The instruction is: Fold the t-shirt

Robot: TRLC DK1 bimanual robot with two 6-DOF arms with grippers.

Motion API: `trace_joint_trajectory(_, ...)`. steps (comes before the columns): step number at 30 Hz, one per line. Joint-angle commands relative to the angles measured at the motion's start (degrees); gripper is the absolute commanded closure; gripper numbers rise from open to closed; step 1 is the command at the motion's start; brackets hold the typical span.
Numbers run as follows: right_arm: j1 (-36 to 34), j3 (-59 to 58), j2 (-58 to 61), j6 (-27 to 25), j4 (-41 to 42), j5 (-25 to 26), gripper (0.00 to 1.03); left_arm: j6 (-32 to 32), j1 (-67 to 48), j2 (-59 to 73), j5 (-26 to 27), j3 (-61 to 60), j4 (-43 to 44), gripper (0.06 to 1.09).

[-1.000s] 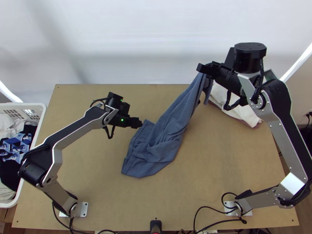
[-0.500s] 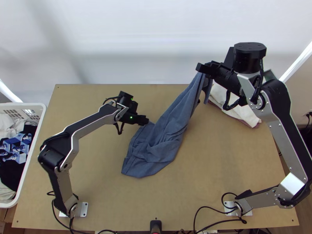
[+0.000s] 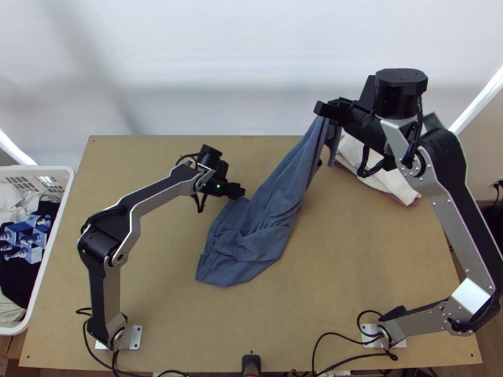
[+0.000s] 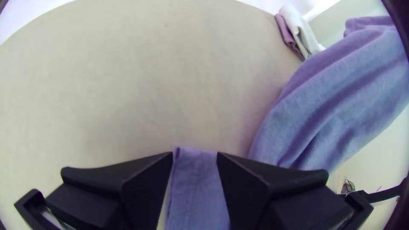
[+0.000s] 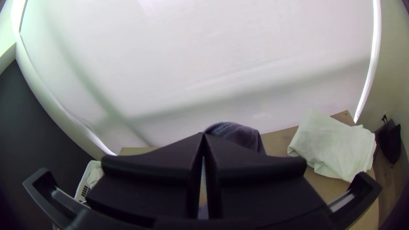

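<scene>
Behind everything, see a white backdrop point(image 3: 207, 63), then below it a light wooden table point(image 3: 352, 264). From the table's near right, follow the right arm point(image 3: 462, 226) up and inward; from the near left, follow the left arm point(image 3: 112, 292), smaller in the view and lower. Past the table's left side, find a white basket point(image 3: 38, 168) with clothes heaped inside.

Near the middle of the table, see the blue t-shirt point(image 3: 270, 217), bunched and wrinkled on the wood at its lower part, then rising in a long, slanting drape toward the far right, where it hangs from the right gripper point(image 3: 322, 110). At the far right of the table, beyond that raised part, note folded white cloth point(image 3: 377, 169) with a pinkish cloth point(image 3: 412, 202) under it.

In the right wrist view, see fingers pressed together at the tips, pinching a gathered part of the t-shirt. At the left gripper point(image 3: 239, 190), find fingers spread, with a flat edge of the t-shirt in the gap between, no pinch made. At the table's near edge, spot a small black post point(image 3: 251, 364).
</scene>
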Motion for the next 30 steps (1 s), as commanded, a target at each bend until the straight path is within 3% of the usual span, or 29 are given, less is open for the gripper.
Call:
trace_joint_trajectory(1,0.4,-0.4,-1.3,0.3,1.6,0.5,1.0,1.5,-1.1,1.7,-0.9,0.5,-1.0,0.54)
trace_joint_trajectory(3,0.4,-0.3,-1.3,0.3,2.0,0.5,1.0,1.8,-1.3,1.7,-0.9,-0.1,-1.1,0.56)
trace_joint_trajectory(6,0.3,-0.4,-1.3,0.3,2.0,0.5,1.0,1.3,-1.6,-0.4,-1.6,-1.9,1.2,0.97)
trace_joint_trajectory(7,0.3,-0.5,-1.3,0.3,2.0,0.5,1.0,0.8,-1.5,-1.7,-2.0,-2.6,2.3,1.05)
trace_joint_trajectory(17,-2.2,-2.6,-3.2,-1.9,2.2,0.6,1.0,-5.5,8.9,-25.2,-3.9,-1.6,1.7,1.05)
trace_joint_trajectory(30,-8.2,-9.5,-9.2,-11.3,8.5,1.0,1.0,-4.0,31.3,-40.4,-4.5,8.2,-9.0,1.05)
